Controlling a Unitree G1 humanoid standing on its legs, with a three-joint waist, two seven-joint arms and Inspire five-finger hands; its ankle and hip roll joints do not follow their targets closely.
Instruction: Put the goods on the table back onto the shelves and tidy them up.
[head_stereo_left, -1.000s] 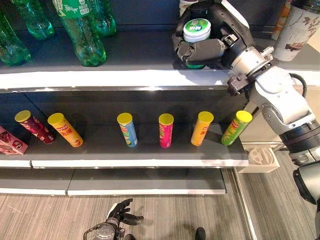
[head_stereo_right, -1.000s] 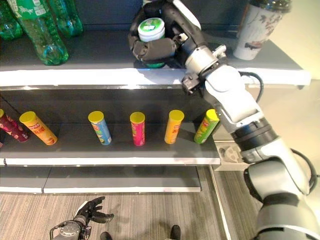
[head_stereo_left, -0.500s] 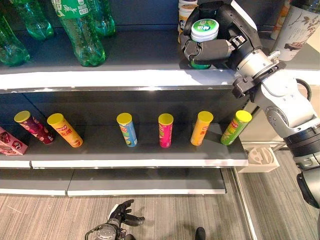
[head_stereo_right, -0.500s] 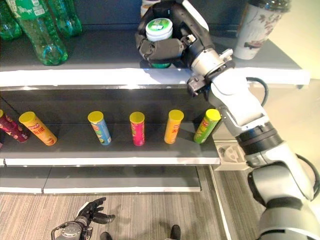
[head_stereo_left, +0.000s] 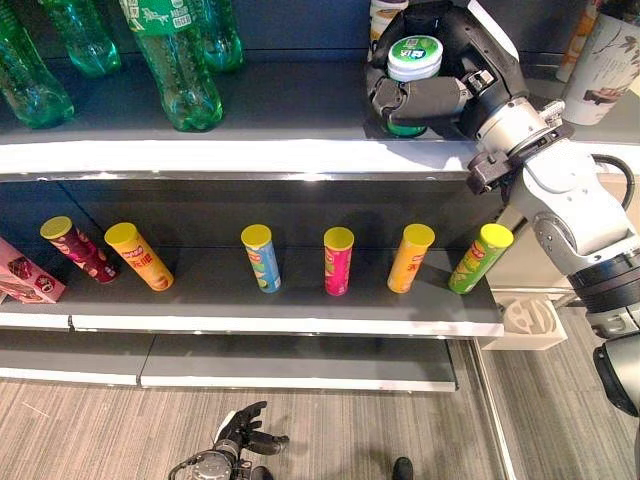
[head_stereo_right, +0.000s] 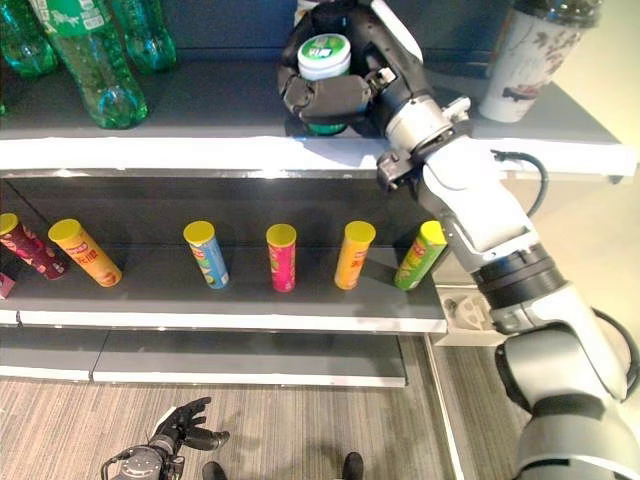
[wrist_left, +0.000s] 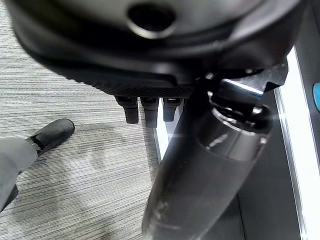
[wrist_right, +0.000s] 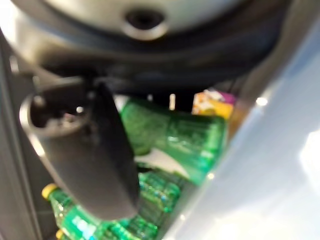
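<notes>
On the top shelf (head_stereo_left: 250, 110), the right hand (head_stereo_left: 425, 98) still grips the green can (head_stereo_left: 413, 58).

A green tub with a white-rimmed green lid (head_stereo_left: 414, 57) stands upright on the upper shelf (head_stereo_left: 280, 110), right of centre, clasped round its body by the curled fingers of the right hand (head_stereo_left: 425, 98), near the shelf's front edge.

Grey striped carpet floor (head_stereo_left: 90, 430); robot's black foot (wrist_left: 52, 134).

Both head eyes look down on the dark grey metal shelves (head_stereo_left: 300, 290); wrist cams sit super close, pointing along each hand.
</notes>
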